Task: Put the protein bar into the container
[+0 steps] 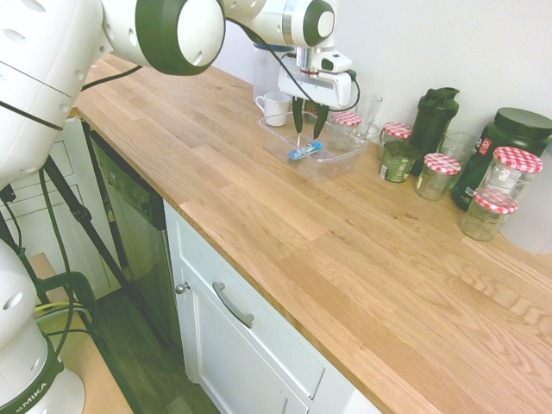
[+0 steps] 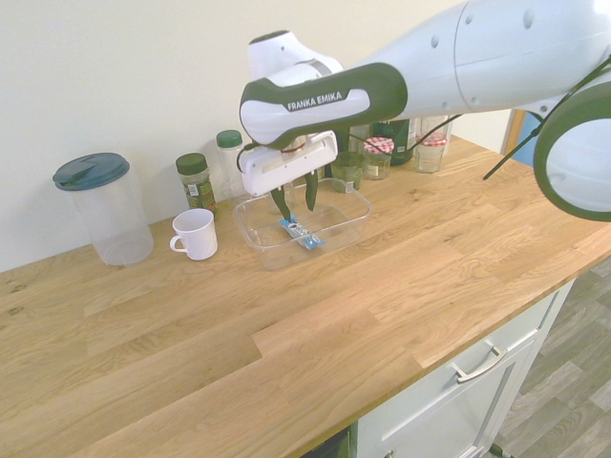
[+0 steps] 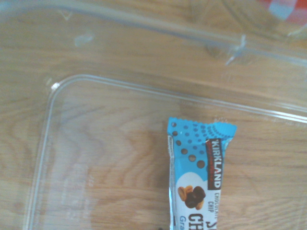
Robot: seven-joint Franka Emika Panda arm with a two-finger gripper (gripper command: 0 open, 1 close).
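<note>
Fingers spread on my pincer (image 1: 309, 122), and I can see clear wood and plastic between the two dark tips in both outside views, so it is released and grips nothing. It hangs tips-down over the container (image 1: 321, 160), just above the protein bar (image 1: 304, 152), and from the first outside view I can't tell whether the tips graze the wrapper or stop short of it. From the second outside view, the pincer (image 2: 295, 199) has its fingers a small gap apart with the protein bar (image 2: 301, 234) lying flat on the floor of the container (image 2: 346, 227) below them. My wrist view confirms it: the blue wrapper of the protein bar (image 3: 198, 172) lies inside the clear rim of the container (image 3: 45, 143), with oak grain showing through the plastic. Beside the tub on the side away from the arm sits a white mug (image 2: 196, 233), a lidded plastic jug (image 2: 102, 207) further along, both apart from it. Jars with red-checked lids (image 1: 436, 175) stand at the far side on the wooden counter (image 1: 345, 259).
</note>
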